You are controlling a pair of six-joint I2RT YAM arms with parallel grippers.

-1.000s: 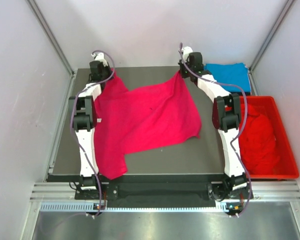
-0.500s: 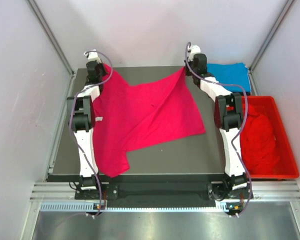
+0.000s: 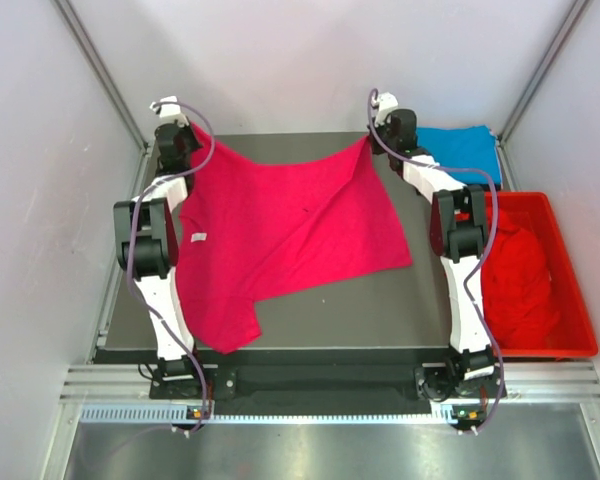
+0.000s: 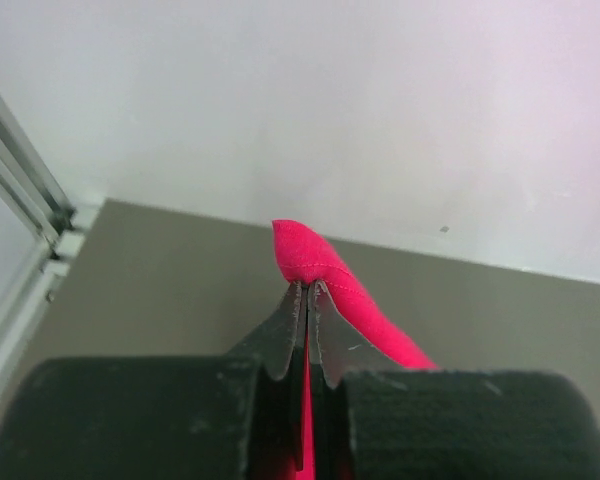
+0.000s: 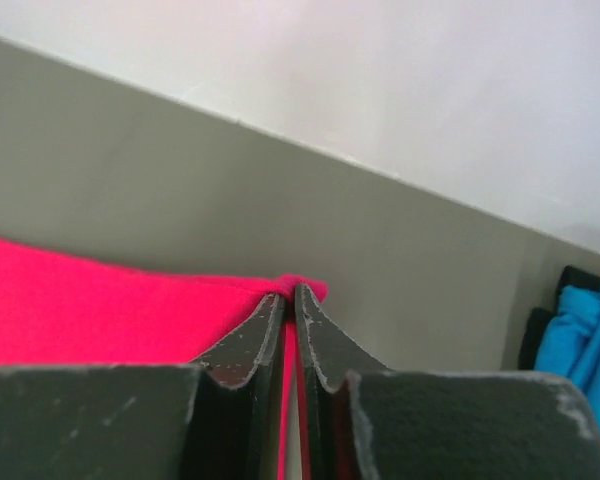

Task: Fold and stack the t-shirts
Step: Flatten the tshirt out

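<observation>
The left tool (image 4: pixel 307 290) and right tool (image 5: pixel 290 295) each pinch a far corner of the pink t-shirt (image 3: pixel 280 230), jaws almost touching with cloth between. The shirt is spread over the desk (image 3: pixel 380 300). Its white label (image 3: pixel 197 237) is too small to read.

- Pink tee (image 3: pixel 280 240) spreads across the table (image 3: pixel 380 310), its two far corners lifted and pulled apart, the far edge sagging between them, one sleeve at the near edge.
- Blue tee (image 3: pixel 465 150) lies folded, far right.
- Red tees (image 3: pixel 515 275) sit crumpled in the crate (image 3: pixel 578 300).
</observation>
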